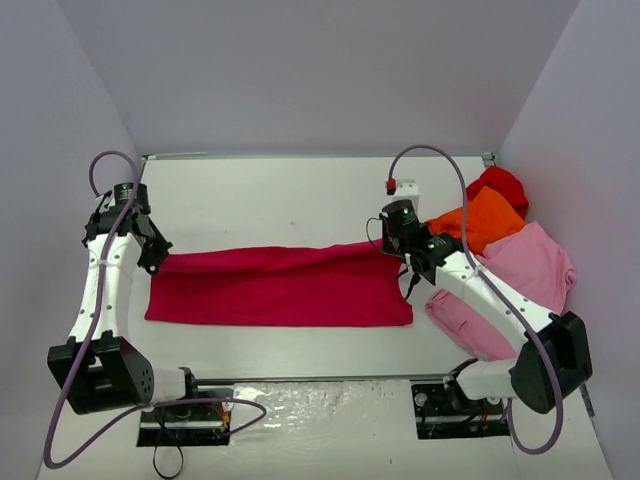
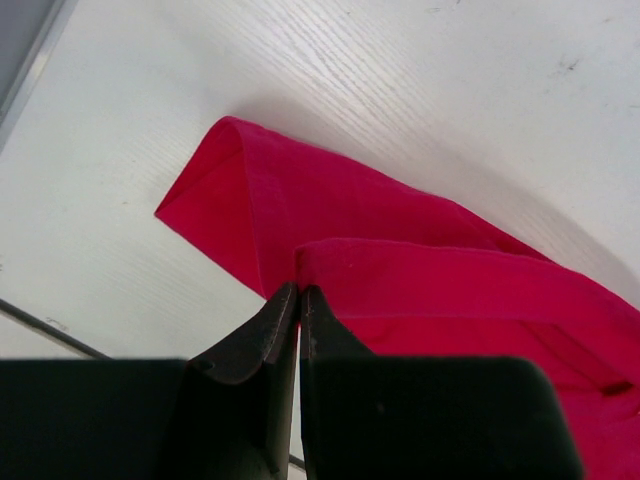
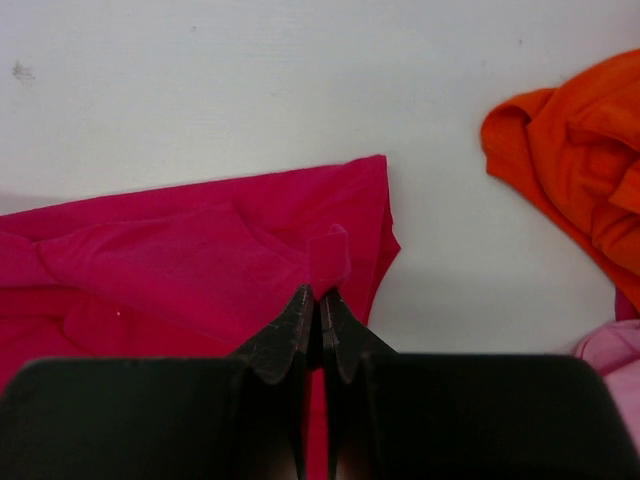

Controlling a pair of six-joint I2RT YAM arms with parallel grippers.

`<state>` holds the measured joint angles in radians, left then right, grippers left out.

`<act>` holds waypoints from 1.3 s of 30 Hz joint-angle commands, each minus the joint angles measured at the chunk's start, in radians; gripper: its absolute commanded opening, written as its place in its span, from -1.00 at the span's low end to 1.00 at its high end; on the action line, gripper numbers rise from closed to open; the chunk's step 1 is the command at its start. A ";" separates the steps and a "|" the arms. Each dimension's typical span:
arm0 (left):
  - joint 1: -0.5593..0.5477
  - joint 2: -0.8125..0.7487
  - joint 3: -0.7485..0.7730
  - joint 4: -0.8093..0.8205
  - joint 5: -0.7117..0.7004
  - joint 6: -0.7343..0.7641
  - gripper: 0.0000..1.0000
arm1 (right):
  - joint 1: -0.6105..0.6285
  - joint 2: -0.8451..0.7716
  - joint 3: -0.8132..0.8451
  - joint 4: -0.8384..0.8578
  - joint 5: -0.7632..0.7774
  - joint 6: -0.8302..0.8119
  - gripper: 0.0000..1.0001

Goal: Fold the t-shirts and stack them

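The raspberry-red t-shirt [image 1: 280,285] lies across the middle of the table as a long band, its far edge lifted at both ends. My left gripper [image 1: 155,262] is shut on its left corner; the pinched cloth shows in the left wrist view [image 2: 420,290] at the fingertips [image 2: 300,292]. My right gripper [image 1: 405,268] is shut on the right corner, where a small fold of the shirt [image 3: 200,270] sticks up between the fingertips [image 3: 318,297]. The orange shirt [image 1: 485,218], the pale pink shirt [image 1: 520,275] and the bright red shirt [image 1: 500,183] lie heaped at the right.
Grey walls close the table on the left, back and right. The orange shirt [image 3: 575,150] and a bit of the pale pink one [image 3: 610,355] lie just right of my right gripper. The table's left edge [image 2: 40,320] runs near my left gripper.
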<state>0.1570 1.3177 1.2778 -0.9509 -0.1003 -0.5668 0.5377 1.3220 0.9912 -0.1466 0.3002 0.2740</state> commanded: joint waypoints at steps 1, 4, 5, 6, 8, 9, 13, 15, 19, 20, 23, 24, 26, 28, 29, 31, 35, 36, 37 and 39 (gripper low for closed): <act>-0.002 -0.048 0.044 -0.053 -0.083 0.039 -1.00 | 0.003 -0.090 -0.020 -0.036 0.056 0.046 -1.00; -0.002 -0.050 0.038 -0.066 -0.093 0.046 -1.00 | 0.004 -0.113 -0.025 -0.057 0.047 0.066 -1.00; -0.002 -0.049 0.037 -0.067 -0.094 0.047 -1.00 | 0.004 -0.118 -0.024 -0.064 0.049 0.073 -1.00; -0.002 -0.047 0.034 -0.069 -0.095 0.049 -1.00 | 0.005 -0.122 -0.024 -0.070 0.052 0.077 -1.00; -0.002 -0.037 0.032 -0.074 -0.097 0.052 -1.00 | 0.004 -0.125 -0.028 -0.080 0.050 0.081 -1.00; -0.002 -0.030 0.032 -0.077 -0.097 0.053 -0.99 | 0.004 -0.125 -0.030 -0.084 0.047 0.082 -1.00; -0.002 0.001 0.029 -0.078 -0.085 0.054 -0.83 | 0.004 -0.124 -0.043 -0.096 0.043 0.094 -1.00; -0.002 0.012 0.026 -0.078 -0.074 0.055 -0.82 | 0.005 -0.124 -0.050 -0.106 0.043 0.101 -1.00; -0.002 0.026 0.029 -0.086 -0.080 0.057 -0.83 | 0.005 -0.127 -0.059 -0.125 0.047 0.114 -1.00; -0.002 0.028 0.035 -0.092 -0.085 0.058 -0.84 | 0.005 -0.129 -0.062 -0.134 0.050 0.116 -1.00; -0.001 0.024 0.044 -0.108 -0.119 0.063 -0.83 | 0.005 -0.132 -0.074 -0.161 0.059 0.124 -1.00; -0.001 0.024 0.044 -0.114 -0.128 0.063 -0.82 | 0.005 -0.133 -0.079 -0.165 0.055 0.130 -1.00; -0.002 0.029 0.039 -0.121 -0.133 0.065 -0.74 | 0.005 -0.128 -0.087 -0.179 0.043 0.139 -1.00; -0.001 0.035 0.032 -0.127 -0.136 0.068 -0.16 | 0.006 -0.121 -0.094 -0.193 0.042 0.154 -0.88; -0.001 0.038 0.028 -0.131 -0.139 0.067 0.22 | 0.006 -0.115 -0.095 -0.205 0.042 0.161 -0.72; -0.001 0.043 0.026 -0.135 -0.144 0.061 0.54 | 0.005 -0.106 -0.089 -0.233 0.058 0.181 -0.44; -0.001 0.040 0.042 -0.141 -0.151 0.056 0.94 | 0.005 -0.119 -0.086 -0.260 0.116 0.224 -0.02; -0.001 0.038 0.047 -0.141 -0.151 0.055 0.94 | 0.004 -0.125 -0.083 -0.260 0.121 0.229 0.00; -0.001 0.036 0.055 -0.138 -0.150 0.054 0.94 | 0.004 -0.128 -0.073 -0.258 0.126 0.231 0.01; -0.001 0.031 0.068 -0.126 -0.142 0.054 0.94 | 0.003 -0.123 -0.054 -0.245 0.134 0.230 0.03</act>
<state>0.1570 1.3670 1.2781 -1.0725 -0.2222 -0.5098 0.5377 1.2240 0.8959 -0.3931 0.3599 0.4712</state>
